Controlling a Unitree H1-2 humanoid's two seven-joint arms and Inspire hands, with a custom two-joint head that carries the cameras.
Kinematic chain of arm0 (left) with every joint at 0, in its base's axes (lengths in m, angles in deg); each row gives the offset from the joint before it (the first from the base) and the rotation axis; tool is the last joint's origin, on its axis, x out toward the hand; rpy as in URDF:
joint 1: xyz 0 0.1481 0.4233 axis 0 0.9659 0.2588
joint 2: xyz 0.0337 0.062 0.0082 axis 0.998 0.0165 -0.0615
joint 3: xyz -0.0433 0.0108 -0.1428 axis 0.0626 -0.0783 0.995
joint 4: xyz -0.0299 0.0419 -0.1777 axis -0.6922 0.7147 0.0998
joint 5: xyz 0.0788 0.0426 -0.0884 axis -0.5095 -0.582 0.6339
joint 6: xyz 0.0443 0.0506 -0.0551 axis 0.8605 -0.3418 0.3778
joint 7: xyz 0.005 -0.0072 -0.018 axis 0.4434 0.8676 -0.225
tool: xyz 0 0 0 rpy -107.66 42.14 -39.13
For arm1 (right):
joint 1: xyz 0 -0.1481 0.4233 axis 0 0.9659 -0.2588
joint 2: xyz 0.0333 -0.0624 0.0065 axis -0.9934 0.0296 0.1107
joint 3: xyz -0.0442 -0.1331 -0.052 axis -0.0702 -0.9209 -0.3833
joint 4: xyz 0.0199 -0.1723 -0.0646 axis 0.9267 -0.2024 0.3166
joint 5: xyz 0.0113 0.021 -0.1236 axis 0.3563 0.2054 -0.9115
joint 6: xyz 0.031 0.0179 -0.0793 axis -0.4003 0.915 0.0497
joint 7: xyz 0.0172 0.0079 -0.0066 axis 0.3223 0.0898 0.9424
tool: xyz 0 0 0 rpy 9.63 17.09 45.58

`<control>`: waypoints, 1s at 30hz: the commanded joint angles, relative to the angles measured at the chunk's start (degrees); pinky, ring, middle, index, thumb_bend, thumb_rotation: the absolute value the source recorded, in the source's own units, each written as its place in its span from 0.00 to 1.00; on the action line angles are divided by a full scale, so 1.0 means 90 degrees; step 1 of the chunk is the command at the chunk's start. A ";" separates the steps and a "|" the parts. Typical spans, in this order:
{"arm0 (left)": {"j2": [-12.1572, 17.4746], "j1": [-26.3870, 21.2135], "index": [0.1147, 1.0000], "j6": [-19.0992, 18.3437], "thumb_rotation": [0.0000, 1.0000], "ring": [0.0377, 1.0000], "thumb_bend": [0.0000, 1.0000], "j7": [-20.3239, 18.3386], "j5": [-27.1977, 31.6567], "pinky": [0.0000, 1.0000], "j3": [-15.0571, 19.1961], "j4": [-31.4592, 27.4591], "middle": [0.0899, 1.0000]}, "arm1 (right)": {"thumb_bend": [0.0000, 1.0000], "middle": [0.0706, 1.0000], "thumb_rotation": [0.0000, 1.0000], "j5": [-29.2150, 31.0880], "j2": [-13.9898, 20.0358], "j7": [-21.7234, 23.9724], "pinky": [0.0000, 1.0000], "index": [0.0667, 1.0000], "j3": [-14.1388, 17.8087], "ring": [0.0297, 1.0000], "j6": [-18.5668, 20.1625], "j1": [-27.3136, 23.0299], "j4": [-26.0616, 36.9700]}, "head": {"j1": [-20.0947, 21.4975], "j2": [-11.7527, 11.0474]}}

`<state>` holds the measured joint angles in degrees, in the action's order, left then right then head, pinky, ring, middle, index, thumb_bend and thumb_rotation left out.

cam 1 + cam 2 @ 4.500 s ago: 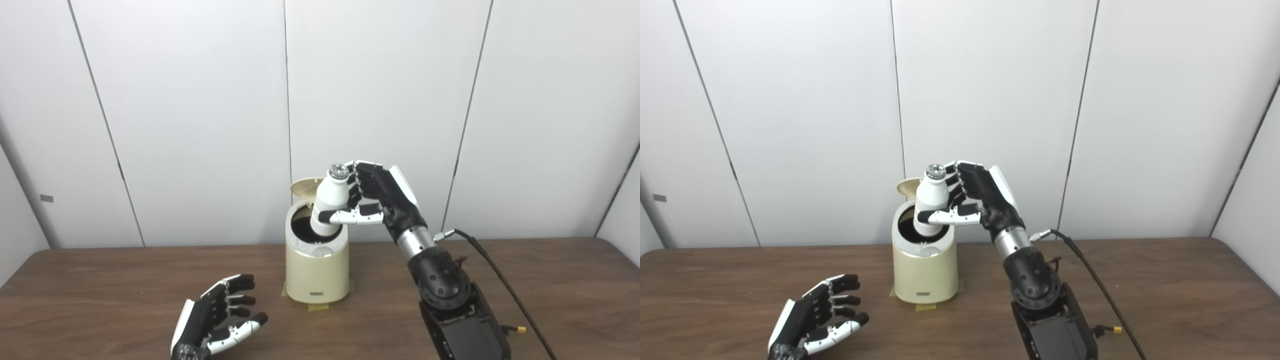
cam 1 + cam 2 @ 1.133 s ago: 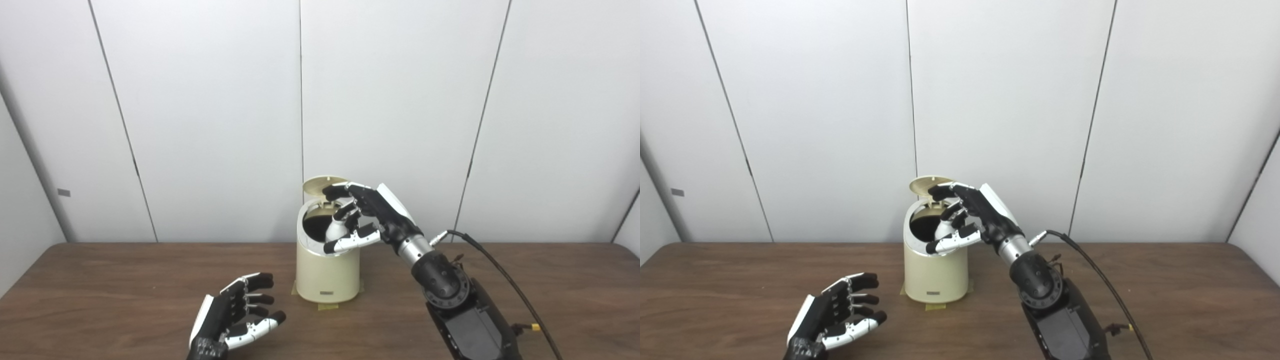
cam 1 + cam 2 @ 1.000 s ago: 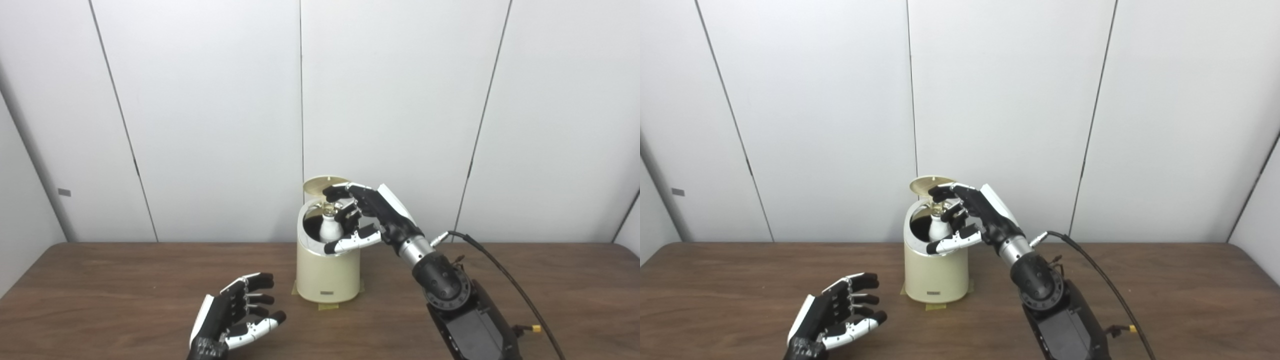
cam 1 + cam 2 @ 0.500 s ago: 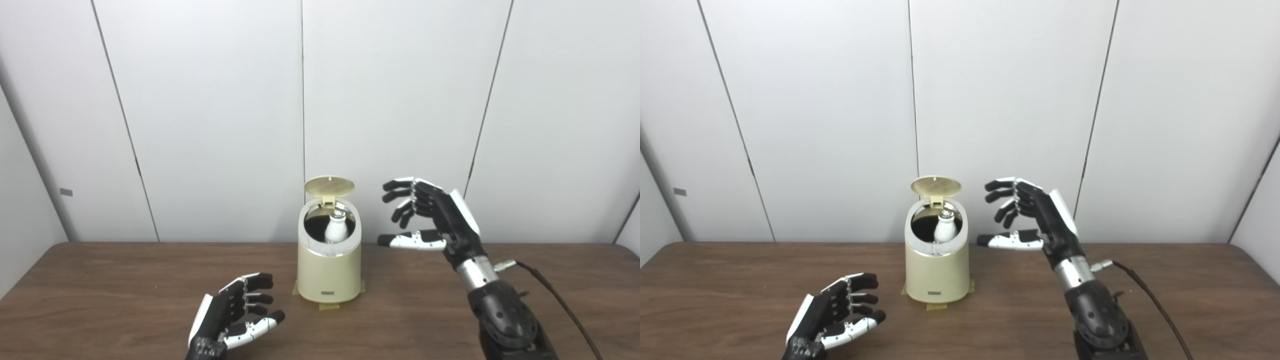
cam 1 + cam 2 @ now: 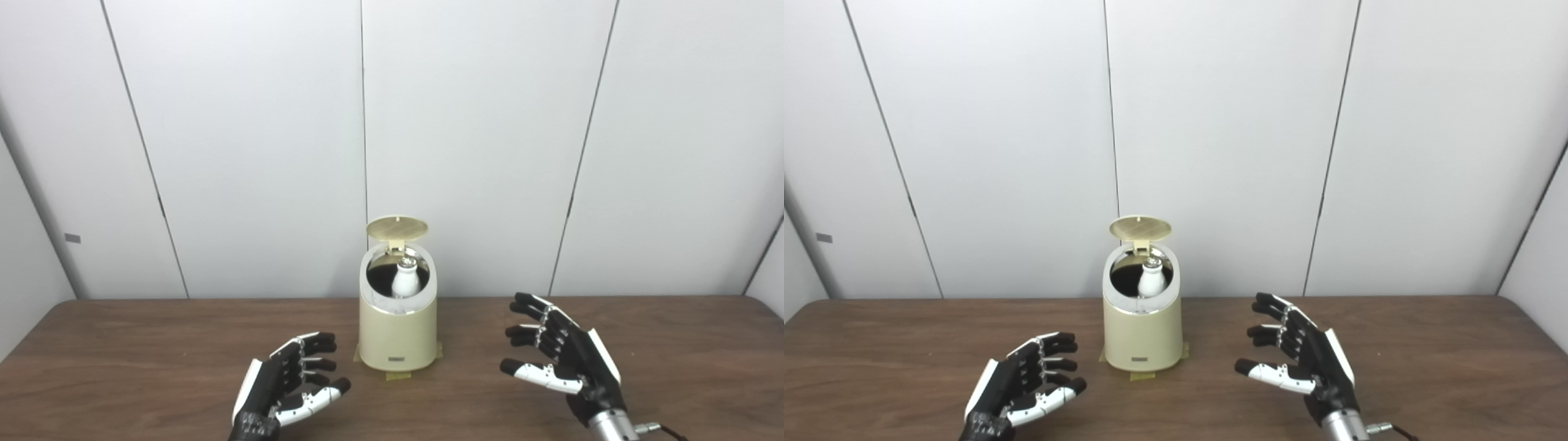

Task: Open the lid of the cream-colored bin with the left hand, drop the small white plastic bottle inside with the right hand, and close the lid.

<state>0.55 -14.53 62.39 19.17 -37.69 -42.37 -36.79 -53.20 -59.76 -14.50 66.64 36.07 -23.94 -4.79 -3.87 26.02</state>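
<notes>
The cream-colored bin (image 5: 397, 340) stands on the wooden table, its round lid (image 5: 397, 229) tipped up at the back. The small white plastic bottle (image 5: 404, 282) stands upright inside the bin, its silver cap showing through the opening. My left hand (image 5: 288, 388) rests low at the front left of the bin, open, holding nothing. My right hand (image 5: 560, 360) hovers low at the front right of the bin, open with fingers spread, also holding nothing. Both hands are apart from the bin.
The brown table (image 5: 122, 355) runs the full width of the view, with white wall panels (image 5: 245, 153) behind it. Strips of yellow tape (image 5: 396, 375) show under the bin's base.
My right hand has let go of the bottle, which now stands inside the bin, and has drawn back down and to the right. The left hand has stayed put. The lid stays up.
</notes>
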 commanded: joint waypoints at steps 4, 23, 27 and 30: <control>-0.0038 -0.0113 0.75 0.0165 0.22 0.68 0.69 0.0166 -0.0055 0.57 0.0046 -0.0514 0.75 | 0.84 0.76 0.23 0.0149 -0.0112 -0.0063 0.57 0.77 0.0091 0.63 -0.0282 0.0023 0.0146 | -0.0027 -0.0026; 0.0627 -0.2620 0.91 -0.0450 0.53 0.92 0.83 -0.0020 -0.0934 0.85 -0.0359 0.0009 0.92 | 0.85 0.75 0.25 0.0129 -0.0172 -0.0067 0.51 0.74 0.0070 0.61 -0.0281 0.0081 0.0232 | 0.0019 -0.0140; 0.0660 -0.3041 0.91 -0.0516 0.54 0.93 0.82 -0.0047 -0.1206 0.87 -0.0545 0.0318 0.93 | 0.87 0.74 0.25 0.0094 -0.0197 -0.0113 0.49 0.74 0.0060 0.60 -0.0195 0.0077 0.0294 | 0.0059 -0.0147; 0.0668 -0.3247 0.87 -0.0502 0.51 0.94 0.80 -0.0088 -0.1466 0.87 -0.0753 0.0484 0.94 | 0.87 0.74 0.25 0.0088 -0.0205 -0.0137 0.47 0.74 0.0042 0.59 -0.0153 0.0084 0.0364 | 0.0094 -0.0132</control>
<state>5.89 -39.25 57.06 18.31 -49.89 -48.85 -31.77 -52.38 -61.52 -15.56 67.01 35.57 -20.93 -3.85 -2.99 24.79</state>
